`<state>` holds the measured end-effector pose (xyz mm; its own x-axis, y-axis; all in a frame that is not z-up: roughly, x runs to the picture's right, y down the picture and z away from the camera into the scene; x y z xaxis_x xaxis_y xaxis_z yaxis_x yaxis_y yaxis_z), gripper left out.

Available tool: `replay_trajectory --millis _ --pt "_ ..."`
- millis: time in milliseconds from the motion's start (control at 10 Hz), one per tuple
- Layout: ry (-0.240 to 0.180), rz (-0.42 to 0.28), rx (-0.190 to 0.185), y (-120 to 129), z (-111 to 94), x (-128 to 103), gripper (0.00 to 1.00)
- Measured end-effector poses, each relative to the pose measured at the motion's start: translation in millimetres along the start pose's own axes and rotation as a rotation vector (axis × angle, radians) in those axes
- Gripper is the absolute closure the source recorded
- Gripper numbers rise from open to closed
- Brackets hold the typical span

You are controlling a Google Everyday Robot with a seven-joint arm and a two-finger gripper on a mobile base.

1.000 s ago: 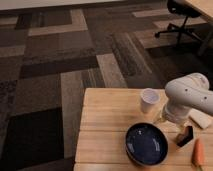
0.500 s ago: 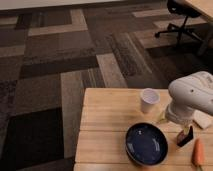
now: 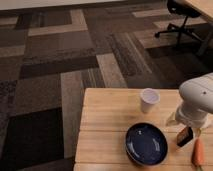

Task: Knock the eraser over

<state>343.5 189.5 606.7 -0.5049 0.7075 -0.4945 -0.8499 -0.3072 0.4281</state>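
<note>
The gripper (image 3: 188, 125), partly open, hangs right above the small black orange-edged eraser (image 3: 184, 136) on the wooden counter (image 3: 107, 125); a sideways nudge near the top should topple it.

Tabletop layout with robot gripper at the right edge.
On the table (image 3: 105, 120), the cup (image 3: 149, 100) stands toward the back, the bowl (image 3: 146, 144) nearer the front. Right of the bowl the eraser (image 3: 184, 136) stands tilted, directly below the gripper (image 3: 189, 121). The carrot-shaped thing (image 3: 198, 151) lies just right of the eraser.
</note>
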Motion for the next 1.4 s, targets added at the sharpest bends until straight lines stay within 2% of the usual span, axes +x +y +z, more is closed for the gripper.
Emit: replay_trajectory --millis 100,200,300,600,800,1000,1100,1400 --pt "0.002 0.007 -0.007 -1.4 2.9 0.7 0.35" --pt "0.002 0.021 -0.046 -3.4 19.9 -1.6 0.35" --pt "0.002 0.023 -0.065 -2.4 26.6 -3.7 0.35" --pt "-0.005 -0.008 -0.122 6.3 44.3 -18.2 0.35" --pt "0.000 -0.093 -0.163 39.4 50.3 -27.3 0.35" --pt "0.009 -0.236 -0.224 105.9 49.5 -35.0 0.35" --pt "0.011 -0.258 -0.221 116.3 43.6 -38.2 0.35" --pt "0.011 -0.265 -0.211 120.5 40.5 -39.0 0.35"
